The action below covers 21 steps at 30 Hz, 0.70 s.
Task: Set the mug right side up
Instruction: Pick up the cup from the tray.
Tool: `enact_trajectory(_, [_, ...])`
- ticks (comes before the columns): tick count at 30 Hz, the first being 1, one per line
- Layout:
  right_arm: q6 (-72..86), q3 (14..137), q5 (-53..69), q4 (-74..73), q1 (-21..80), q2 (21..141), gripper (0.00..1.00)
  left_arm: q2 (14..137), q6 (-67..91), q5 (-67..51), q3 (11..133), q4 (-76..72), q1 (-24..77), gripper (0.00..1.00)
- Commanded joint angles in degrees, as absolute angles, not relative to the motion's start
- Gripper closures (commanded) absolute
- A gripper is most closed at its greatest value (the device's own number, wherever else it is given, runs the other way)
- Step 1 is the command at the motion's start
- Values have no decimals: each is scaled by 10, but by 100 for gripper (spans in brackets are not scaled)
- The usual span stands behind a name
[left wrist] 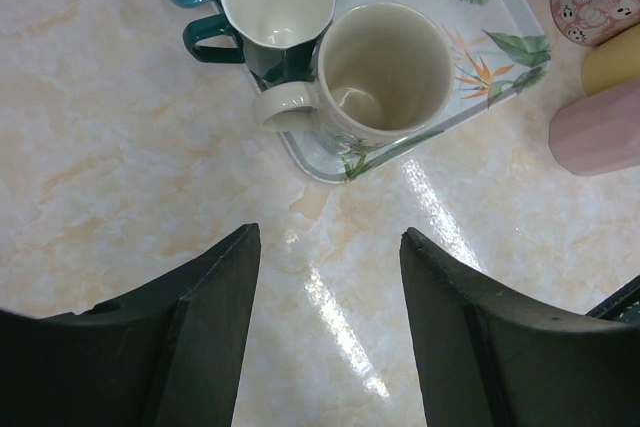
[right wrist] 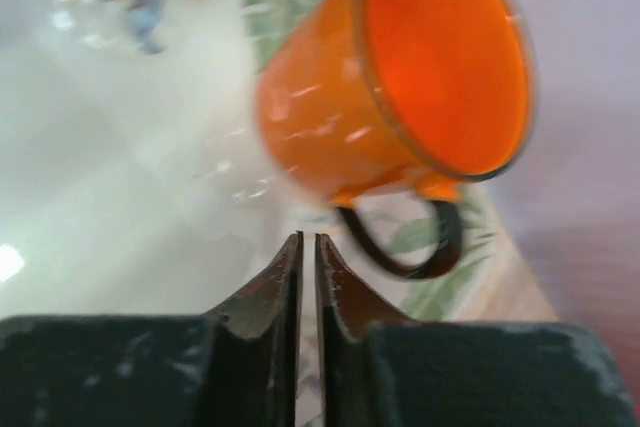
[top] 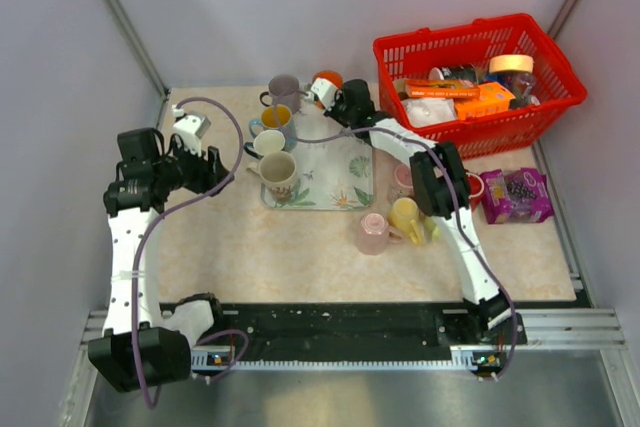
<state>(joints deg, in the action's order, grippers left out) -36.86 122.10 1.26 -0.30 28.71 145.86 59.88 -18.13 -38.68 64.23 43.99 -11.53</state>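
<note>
An orange mug (right wrist: 400,97) with a dark handle (right wrist: 410,247) stands upright at the far edge of the floral tray (top: 335,182), blurred, its mouth facing up. It also shows in the top view (top: 328,78). My right gripper (right wrist: 308,239) is shut with nothing between its fingers, its tips just below the mug's body and beside the handle; in the top view it (top: 322,93) reaches over the tray's far end. My left gripper (left wrist: 330,237) is open and empty above the bare table, just short of the tray's near left corner, facing a cream mug (left wrist: 385,72).
Upright purple (top: 284,90), blue (top: 275,119), dark green (top: 267,143) and cream (top: 279,173) mugs stand at the tray's left. A pink mug (top: 372,233) stands mouth down beside a yellow mug (top: 406,217). A red basket (top: 540,47) sits far right, with a purple packet (top: 516,195) in front of it.
</note>
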Motion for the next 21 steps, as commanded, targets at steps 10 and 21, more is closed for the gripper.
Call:
enact_trajectory(10, [-301,1012,304,-76,302,1125,34,599,-219,-331,691,450,-127,1])
enact_trajectory(21, [-375,722,384,-239,291,816,1,597,-91,-207,694,440,-127,1])
